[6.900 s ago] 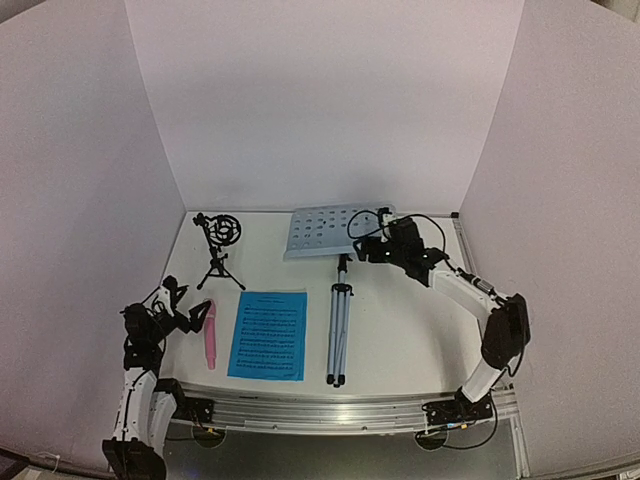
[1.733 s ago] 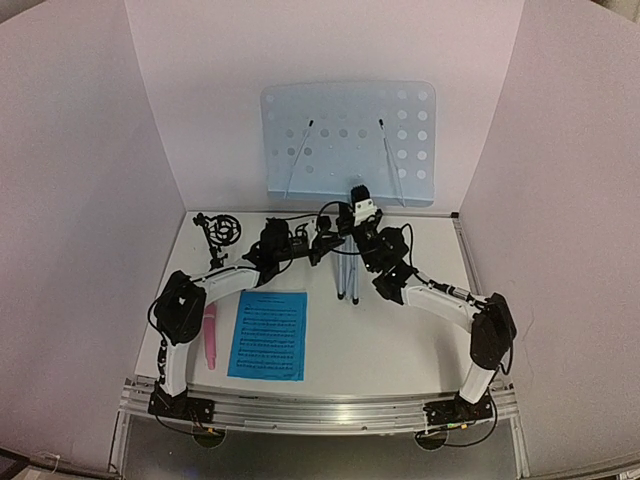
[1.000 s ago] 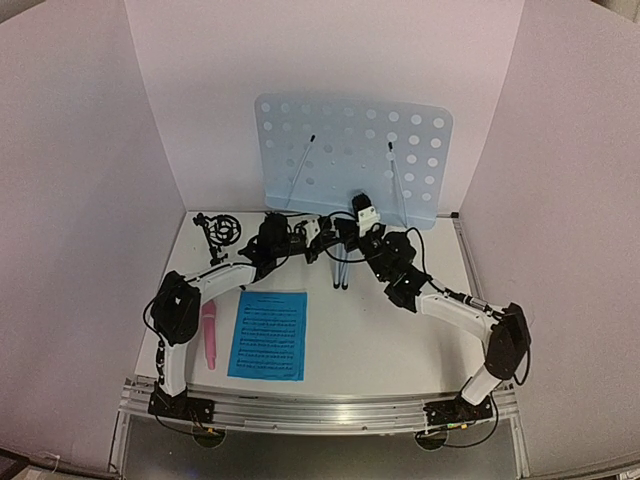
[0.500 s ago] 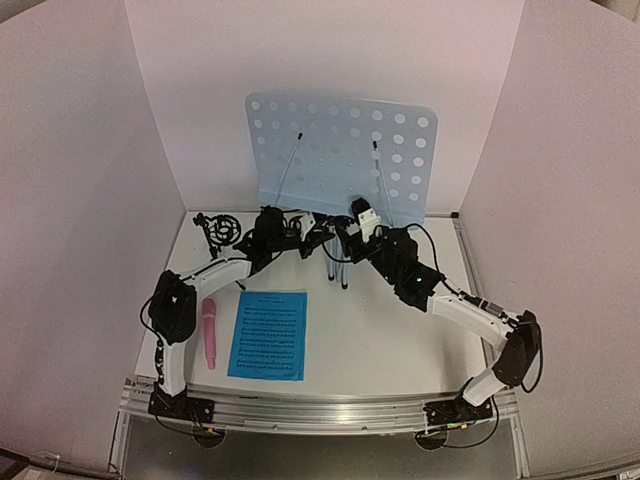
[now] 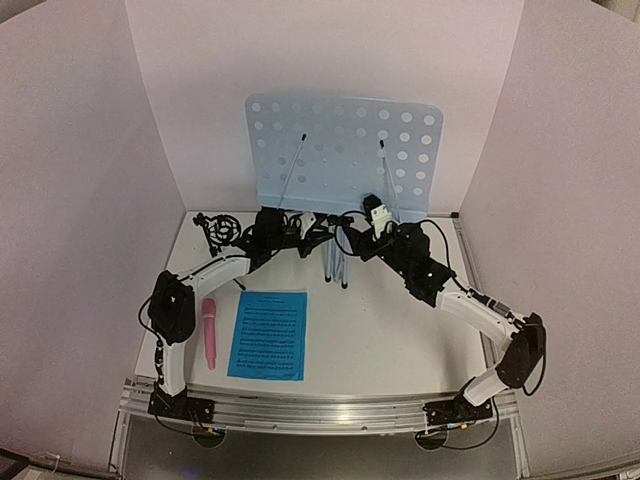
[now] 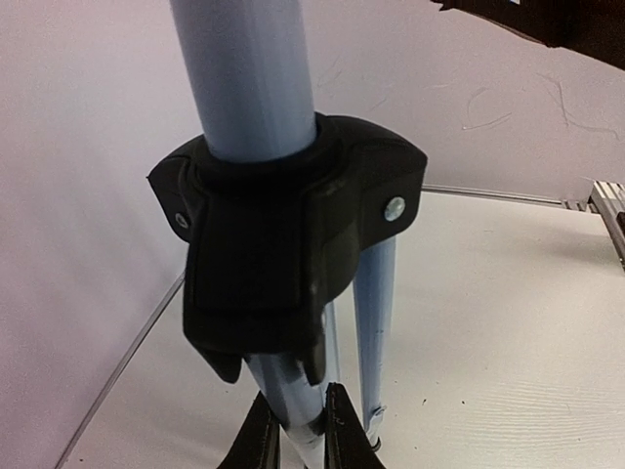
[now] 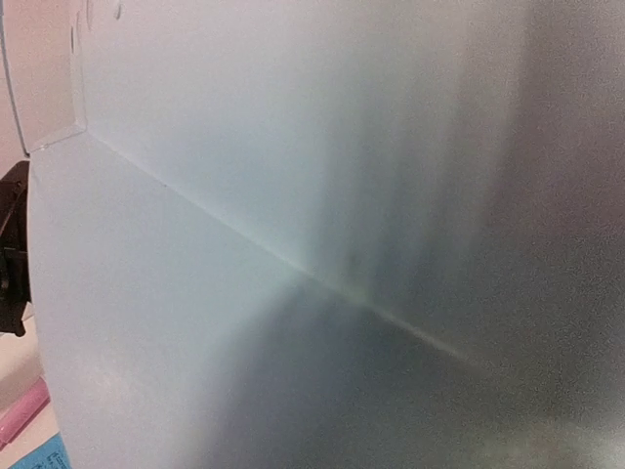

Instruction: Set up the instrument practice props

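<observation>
At the back centre of the white table (image 5: 400, 340), before the pale lilac backdrop (image 5: 330, 50): one music stand (image 5: 345, 150), pale blue, upright, its perforated desk facing the arms, two thin page-retaining wires lying across its face. Its tripod legs (image 5: 336, 265) are drawn close together, feet on the table; in the left wrist view the pole passes through a black collar (image 6: 293, 244), from which the legs descend. Left gripper (image 5: 318, 230): reaching in from the left, low on the stand; the wrist view shows its fingers (image 6: 259, 440) set narrowly on either side of one pale-blue leg and pressed to it, just below the collar. Right gripper (image 5: 360, 225): at the lower edge of the desk, right of the pole; its wrist camera is filled by the blurred blue desk surface, so whether its fingers are spread or closed cannot be told. Sheet music (image 5: 268, 335): bright blue, black staves, lying flat on the near left part of the table, well apart from the stand. Microphone (image 5: 210, 333): pink, stick-shaped, lying lengthwise just left of the sheet, not touching it. Small tripod (image 5: 220, 232): black, ring-topped, standing at the back left corner, beside the left forearm.
</observation>
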Controlling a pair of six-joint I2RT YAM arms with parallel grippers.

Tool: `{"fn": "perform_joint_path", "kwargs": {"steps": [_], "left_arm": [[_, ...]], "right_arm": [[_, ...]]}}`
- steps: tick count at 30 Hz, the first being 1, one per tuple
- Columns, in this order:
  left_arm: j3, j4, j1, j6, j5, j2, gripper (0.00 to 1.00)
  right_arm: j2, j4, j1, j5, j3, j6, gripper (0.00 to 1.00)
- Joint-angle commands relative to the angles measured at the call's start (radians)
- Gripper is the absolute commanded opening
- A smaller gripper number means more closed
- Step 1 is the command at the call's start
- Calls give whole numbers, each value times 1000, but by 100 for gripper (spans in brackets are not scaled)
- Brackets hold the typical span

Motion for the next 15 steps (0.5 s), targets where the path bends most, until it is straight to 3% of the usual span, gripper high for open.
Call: {"fn": "perform_joint_path", "kwargs": {"steps": [1,15], "left_arm": [[54,25,19,-24,-6,-60,0],[40,7,20,-103,-88,-66,0]], "right_arm": [[63,-52,-4,-80,-2,29,66],[-20,-96,45,-53,-34,4,63]]}}
